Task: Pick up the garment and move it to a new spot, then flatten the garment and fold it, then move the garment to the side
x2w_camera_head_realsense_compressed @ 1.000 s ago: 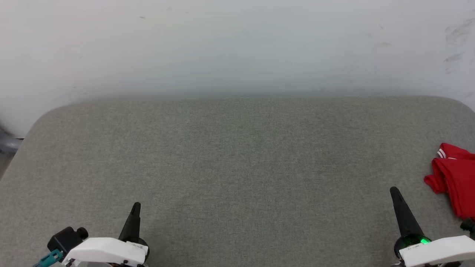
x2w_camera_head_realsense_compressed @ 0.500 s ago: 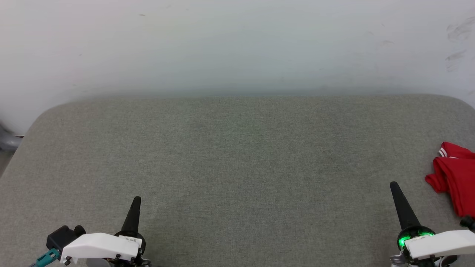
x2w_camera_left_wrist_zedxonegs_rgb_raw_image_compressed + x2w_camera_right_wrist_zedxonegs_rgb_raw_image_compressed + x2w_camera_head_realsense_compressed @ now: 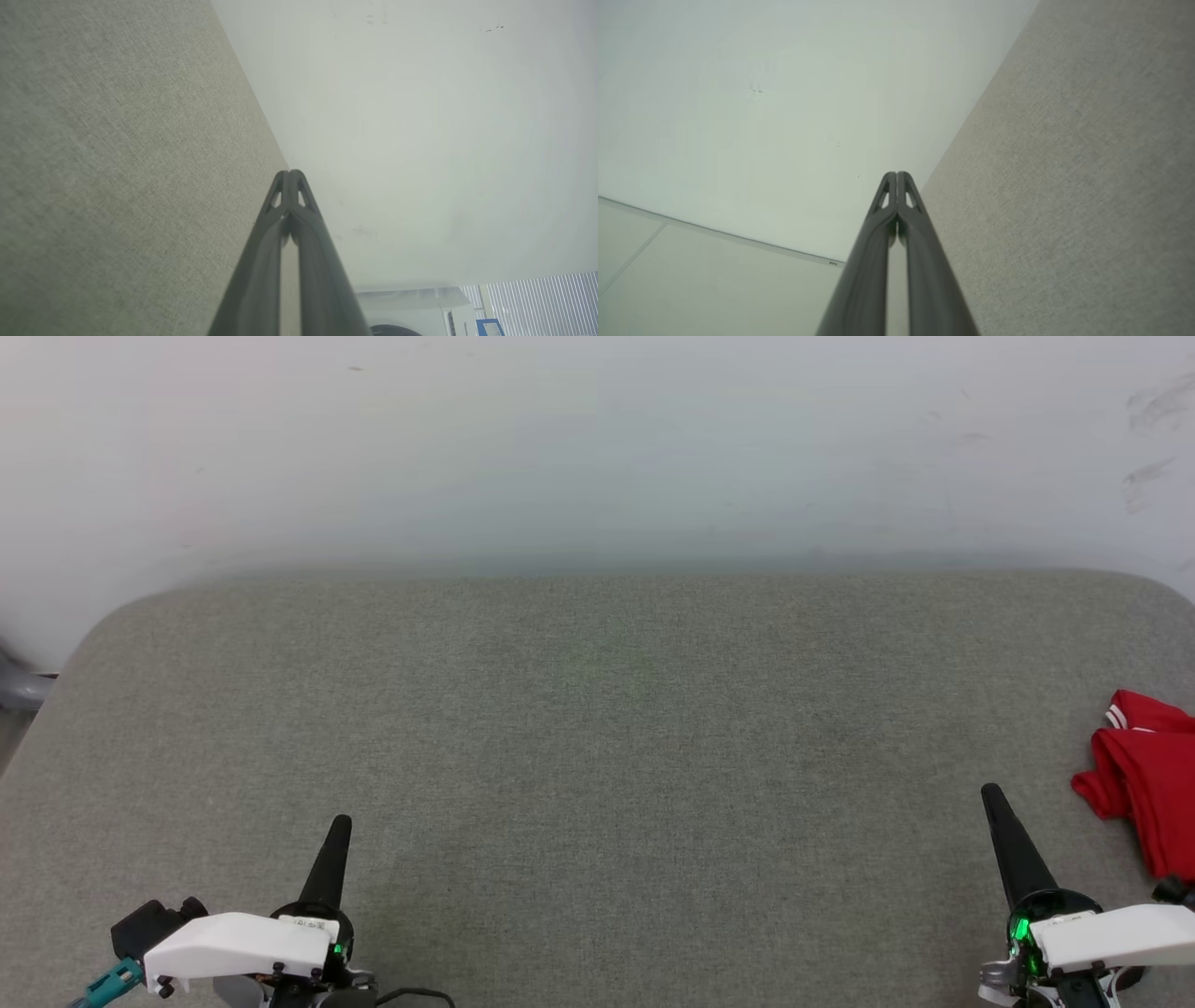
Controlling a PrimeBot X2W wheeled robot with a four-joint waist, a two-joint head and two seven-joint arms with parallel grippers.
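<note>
While the garment (image 3: 1145, 782) lies apparently bunched, left gripper (image 3: 341, 824) and right gripper (image 3: 989, 794) point forward, tips pressed together.

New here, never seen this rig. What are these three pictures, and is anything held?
A two-armed wheeled robot; each arm ends in two long dark fingers. The wide picture is from its head camera, looking down on a grey fabric-covered surface against a pale wall. The left gripper sits lower left, the right gripper lower right. The other two pictures come from wrist cameras looking along each gripper's fingers: both pairs are pressed together, holding nothing. A crumpled red garment with red-white striped trim lies at the surface's right edge, apart from the right gripper and partly cut off by the frame.
</note>
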